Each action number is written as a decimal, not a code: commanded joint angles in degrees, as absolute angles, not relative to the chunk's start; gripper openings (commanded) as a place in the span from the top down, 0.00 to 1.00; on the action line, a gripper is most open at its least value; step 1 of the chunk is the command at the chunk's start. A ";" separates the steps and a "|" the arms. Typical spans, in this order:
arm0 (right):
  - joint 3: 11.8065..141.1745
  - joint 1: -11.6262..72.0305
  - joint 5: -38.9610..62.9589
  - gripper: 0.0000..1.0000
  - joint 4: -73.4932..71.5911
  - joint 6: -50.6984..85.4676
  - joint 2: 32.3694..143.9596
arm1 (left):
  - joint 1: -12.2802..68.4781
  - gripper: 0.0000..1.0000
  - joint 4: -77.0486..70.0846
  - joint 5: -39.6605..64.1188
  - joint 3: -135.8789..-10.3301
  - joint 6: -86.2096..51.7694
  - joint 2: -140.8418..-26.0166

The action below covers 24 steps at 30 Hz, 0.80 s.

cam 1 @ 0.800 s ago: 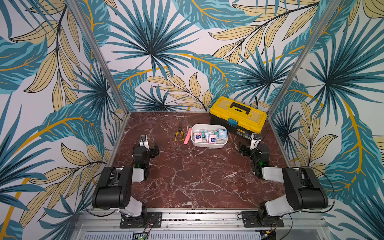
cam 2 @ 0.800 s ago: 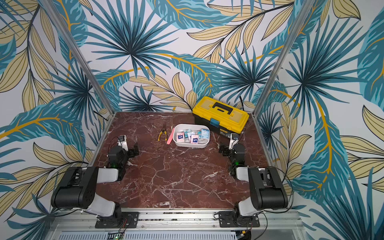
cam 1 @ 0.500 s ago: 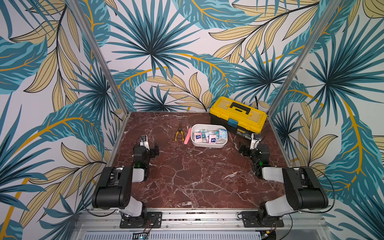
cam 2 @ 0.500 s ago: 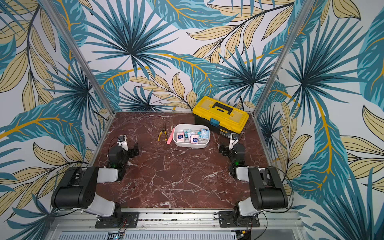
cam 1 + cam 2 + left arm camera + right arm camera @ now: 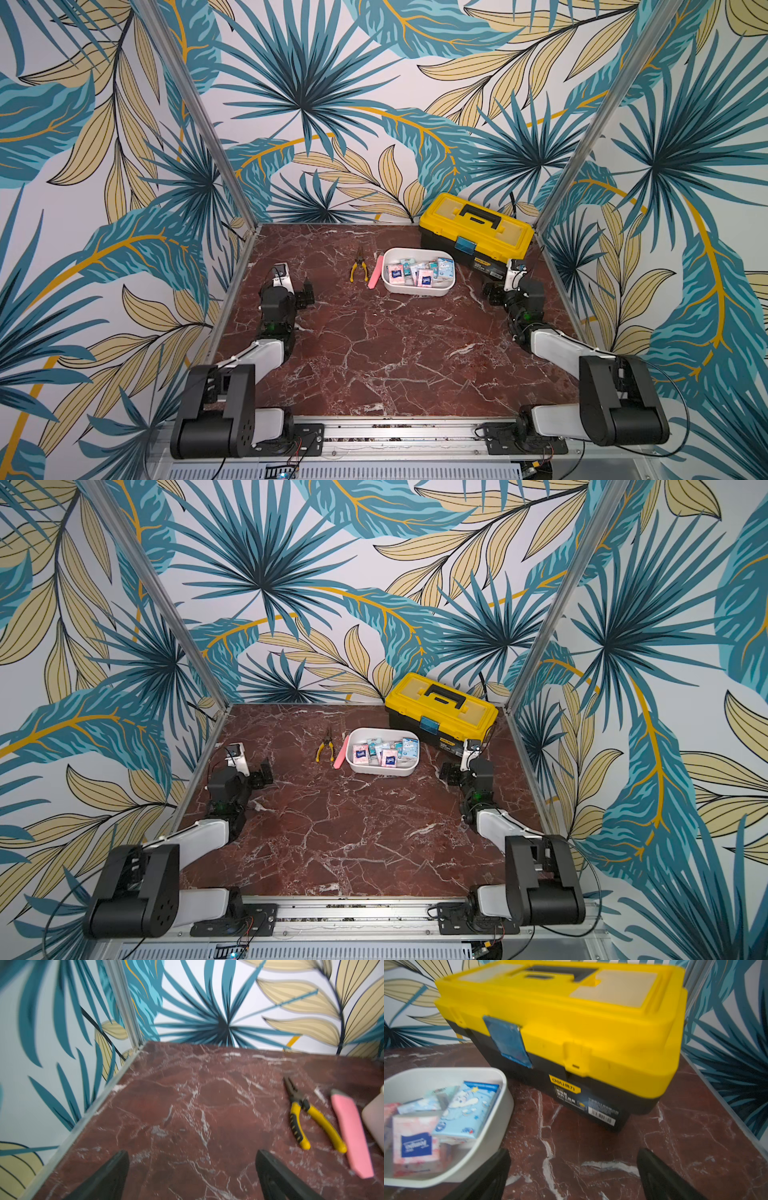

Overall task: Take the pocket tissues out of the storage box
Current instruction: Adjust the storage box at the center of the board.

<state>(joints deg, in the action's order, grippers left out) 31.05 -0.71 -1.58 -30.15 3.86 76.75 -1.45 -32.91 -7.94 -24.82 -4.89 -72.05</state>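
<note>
Both wide open and empty, my left gripper (image 5: 306,291) and right gripper (image 5: 491,291) flank the pocket tissues (image 5: 419,272) heaped in the storage box (image 5: 415,293), far centre, where a clumsy pinch could snag two packets or tip the box.

Pretty clearly a robot lab test cell, not a home or a shop. A marble-look tabletop (image 5: 374,353) is boxed in on three sides by leaf-print wall panels (image 5: 332,104), which are framed at its far corners by bare aluminium posts (image 5: 199,116). An aluminium rail (image 5: 395,432) is bolted along its near edge, and a left arm (image 5: 266,353) and a right arm (image 5: 557,345) are mounted there. A yellow toolbox (image 5: 476,226) and pliers (image 5: 358,270) are set out toward its far edge.
</note>
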 commanded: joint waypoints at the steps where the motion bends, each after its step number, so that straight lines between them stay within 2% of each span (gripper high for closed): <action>1: 34.49 -0.79 0.35 0.01 -14.48 10.24 71.63 | -1.14 0.00 -19.47 -9.68 -29.79 -12.09 -64.31; 5: 38.46 -0.46 4.44 0.01 -3.18 20.15 67.76 | -1.23 0.00 -2.01 -9.46 -35.33 -24.27 -58.73; 10: 42.43 1.11 9.30 0.01 4.02 28.46 68.07 | -1.14 0.00 8.35 3.84 -39.19 -34.57 -58.01; 15: 45.96 4.75 7.46 0.06 6.26 35.77 72.53 | 1.70 0.00 8.35 10.84 -39.38 -38.99 -61.71; 24: 57.37 11.38 4.51 0.23 10.72 39.47 87.34 | 6.80 0.00 1.04 13.15 -38.31 -42.74 -69.52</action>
<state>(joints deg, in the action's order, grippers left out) 54.87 10.02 6.15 7.05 37.04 84.62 6.17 3.84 11.44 -38.00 -40.53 -68.55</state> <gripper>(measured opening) 0.788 0.997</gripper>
